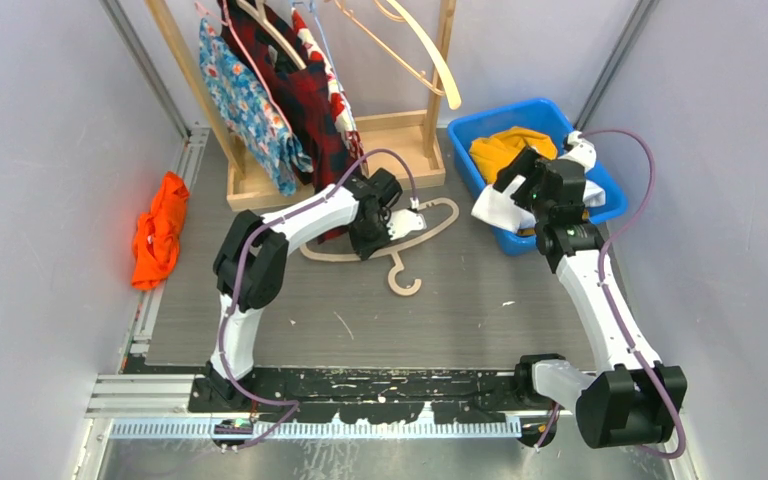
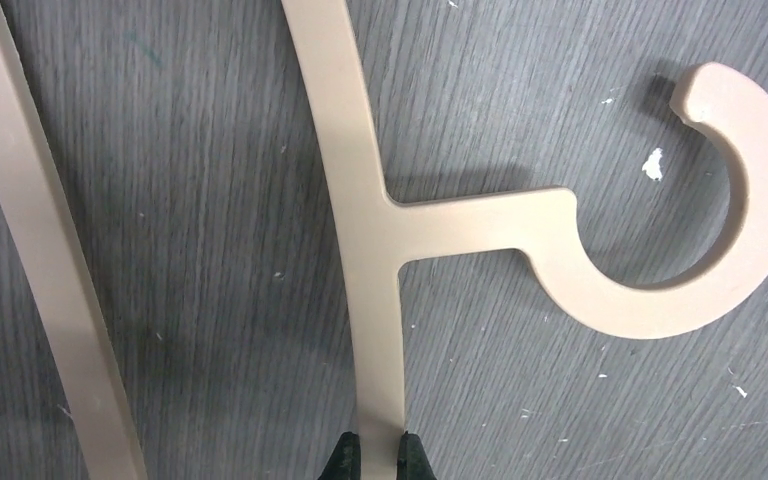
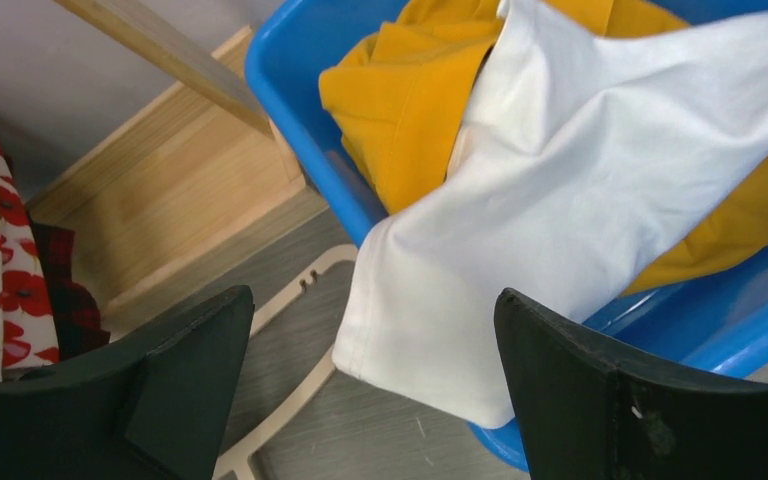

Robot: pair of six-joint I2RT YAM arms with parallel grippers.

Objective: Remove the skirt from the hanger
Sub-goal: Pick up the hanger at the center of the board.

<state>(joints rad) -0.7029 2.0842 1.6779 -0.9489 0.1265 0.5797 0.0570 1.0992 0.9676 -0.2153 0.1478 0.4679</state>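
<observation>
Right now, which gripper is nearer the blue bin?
Right. The right gripper hangs open at the rim of the bin, over the white cloth draped there. The left gripper is off to the bin's left, pinching the hanger on the table.

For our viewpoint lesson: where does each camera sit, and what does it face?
Top external: above and behind, looking down on the table; left arm and right arm show.
Left wrist: down at the hanger; left gripper pinches it.
Right wrist: toward the blue bin and white garment; right gripper open.
Shared: hanger in all three.
</observation>
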